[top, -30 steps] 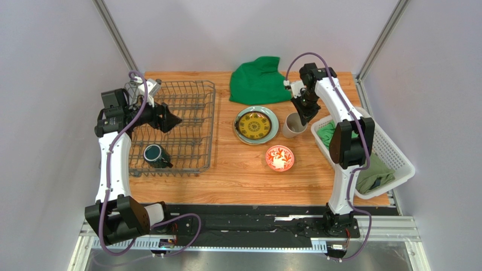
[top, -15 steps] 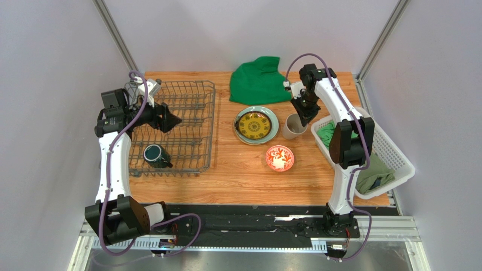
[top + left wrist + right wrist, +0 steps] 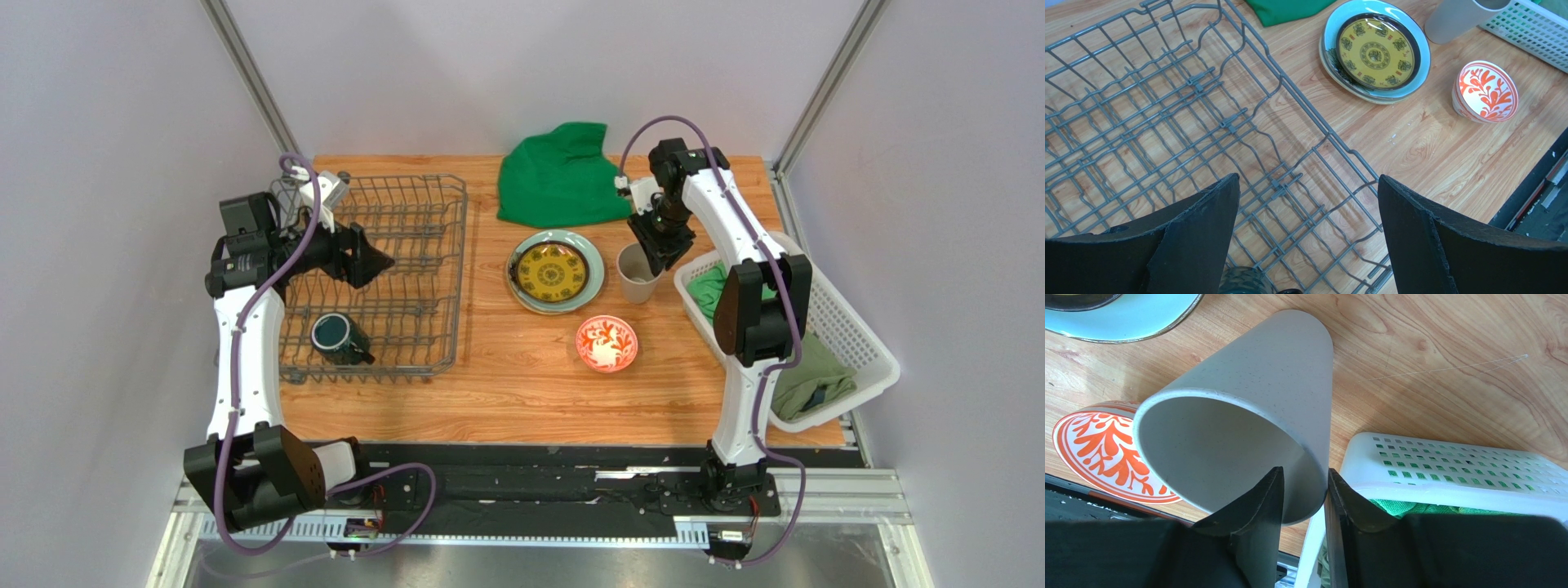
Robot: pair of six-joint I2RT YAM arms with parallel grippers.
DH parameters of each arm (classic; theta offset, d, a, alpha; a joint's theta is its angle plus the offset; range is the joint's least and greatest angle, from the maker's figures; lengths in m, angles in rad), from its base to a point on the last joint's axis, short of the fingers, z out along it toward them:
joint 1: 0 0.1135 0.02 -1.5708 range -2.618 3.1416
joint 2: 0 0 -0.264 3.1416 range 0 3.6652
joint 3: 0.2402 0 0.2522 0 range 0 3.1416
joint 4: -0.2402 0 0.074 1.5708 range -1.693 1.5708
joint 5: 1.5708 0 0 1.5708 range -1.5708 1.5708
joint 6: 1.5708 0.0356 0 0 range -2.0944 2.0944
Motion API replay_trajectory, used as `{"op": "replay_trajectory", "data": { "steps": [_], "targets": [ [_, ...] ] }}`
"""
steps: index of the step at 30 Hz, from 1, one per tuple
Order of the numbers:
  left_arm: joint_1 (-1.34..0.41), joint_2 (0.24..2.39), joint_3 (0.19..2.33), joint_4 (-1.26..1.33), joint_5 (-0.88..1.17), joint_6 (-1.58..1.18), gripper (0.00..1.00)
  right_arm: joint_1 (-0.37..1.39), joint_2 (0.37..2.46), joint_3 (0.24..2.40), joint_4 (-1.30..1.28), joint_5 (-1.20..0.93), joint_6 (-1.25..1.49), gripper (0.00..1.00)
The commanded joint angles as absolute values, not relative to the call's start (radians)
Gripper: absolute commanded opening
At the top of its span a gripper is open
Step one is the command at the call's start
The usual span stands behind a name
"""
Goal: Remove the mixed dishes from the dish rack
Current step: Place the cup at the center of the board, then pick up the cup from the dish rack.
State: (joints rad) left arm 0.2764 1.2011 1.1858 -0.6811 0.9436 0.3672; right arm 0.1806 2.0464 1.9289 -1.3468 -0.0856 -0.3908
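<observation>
Right gripper [image 3: 1304,474] is letting go of the beige cup [image 3: 1247,404], opening at its stiff, fragile rim. Left gripper [image 3: 1308,180] is hanging open.

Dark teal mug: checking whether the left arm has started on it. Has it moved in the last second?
No. The dark teal mug sits at the same place in the dish rack, near its front left corner.
</observation>
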Motion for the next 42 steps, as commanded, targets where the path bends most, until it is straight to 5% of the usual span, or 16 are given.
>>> {"op": "replay_trajectory", "data": {
  "steps": [1, 16, 42],
  "targets": [
    [0.279, 1.187, 1.19, -0.689, 0.957, 0.405, 0.9, 0.178, 2.039, 1.963, -1.43, -0.078, -0.387, 0.35],
    [0.278, 1.189, 1.178, -0.672, 0.928, 0.413, 0.9, 0.178, 2.033, 2.003, -1.417, -0.061, -0.379, 0.54],
    [0.278, 1.189, 1.123, -0.6, 0.752, 0.486, 0.9, 0.178, 1.924, 2.098, -1.447, -0.084, -0.376, 0.59]
  ]
}}
